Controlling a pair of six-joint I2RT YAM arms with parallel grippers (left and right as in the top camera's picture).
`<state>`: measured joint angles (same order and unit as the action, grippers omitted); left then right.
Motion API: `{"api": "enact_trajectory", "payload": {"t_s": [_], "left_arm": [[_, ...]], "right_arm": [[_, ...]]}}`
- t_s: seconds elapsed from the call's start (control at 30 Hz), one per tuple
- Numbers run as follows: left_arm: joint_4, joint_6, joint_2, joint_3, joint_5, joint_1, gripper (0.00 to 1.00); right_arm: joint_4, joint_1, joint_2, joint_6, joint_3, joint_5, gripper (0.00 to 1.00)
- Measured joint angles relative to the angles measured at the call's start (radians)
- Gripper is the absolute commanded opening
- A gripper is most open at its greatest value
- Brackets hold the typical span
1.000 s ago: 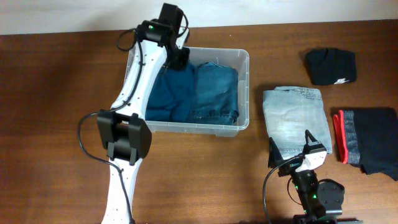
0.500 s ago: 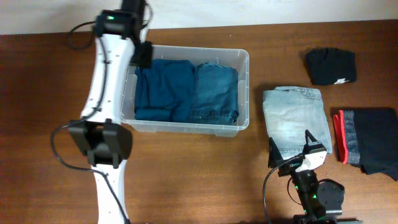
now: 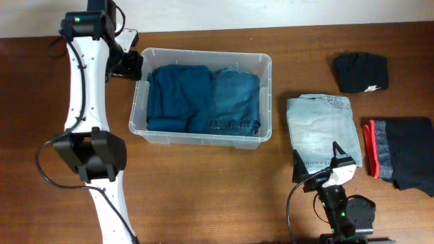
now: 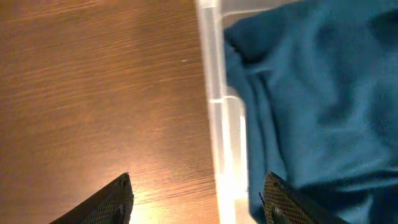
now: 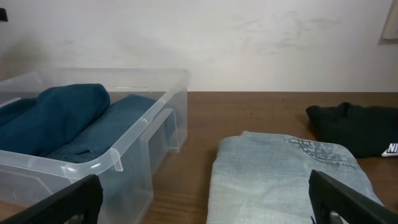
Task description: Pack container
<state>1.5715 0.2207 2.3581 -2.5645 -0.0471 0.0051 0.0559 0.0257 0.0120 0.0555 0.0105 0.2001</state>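
The container (image 3: pixel 266 95) is a clear plastic bin on the wooden table. A folded teal garment (image 3: pixel 175 95) fills its left half and folded blue jeans (image 3: pixel 235 98) its right half. My left gripper (image 3: pixel 133 66) hangs open and empty at the bin's far left corner. In the left wrist view this gripper (image 4: pixel 198 200) straddles the bin's wall (image 4: pixel 213 118), one finger over bare wood and the other over the teal garment (image 4: pixel 311 93). My right gripper (image 3: pixel 319 163) stands open and empty at the near edge of folded light-blue jeans (image 3: pixel 322 125), which show between its fingers (image 5: pixel 280 174).
A black folded garment (image 3: pixel 361 71) lies at the far right. A dark garment with a red edge (image 3: pixel 400 152) lies right of the light jeans. From the right wrist the container's near corner (image 5: pixel 109 158) sits left and the black garment (image 5: pixel 354 127) right.
My left gripper has moved out of the container to the left, past its wall, and its jaws have opened wider; the teal garment stays inside. The right arm has not moved.
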Motion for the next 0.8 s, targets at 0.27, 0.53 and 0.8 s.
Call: {"api": "enact_trajectory", "payload": {"t_s": [0.27, 0.53, 0.8], "left_arm": [[0.004, 0.024, 0.000, 0.000, -0.031, -0.010, 0.67], [-0.016, 0.027, 0.000, 0.032, -0.032, -0.010, 0.67], [-0.069, 0.027, 0.000, 0.134, -0.032, -0.010, 0.67]], "right_arm": [[0.000, 0.000, 0.000, 0.000, 0.000, 0.000, 0.99], [0.000, 0.000, 0.000, 0.000, 0.000, 0.000, 0.98], [0.000, 0.000, 0.000, 0.001, 0.000, 0.000, 0.99]]}}
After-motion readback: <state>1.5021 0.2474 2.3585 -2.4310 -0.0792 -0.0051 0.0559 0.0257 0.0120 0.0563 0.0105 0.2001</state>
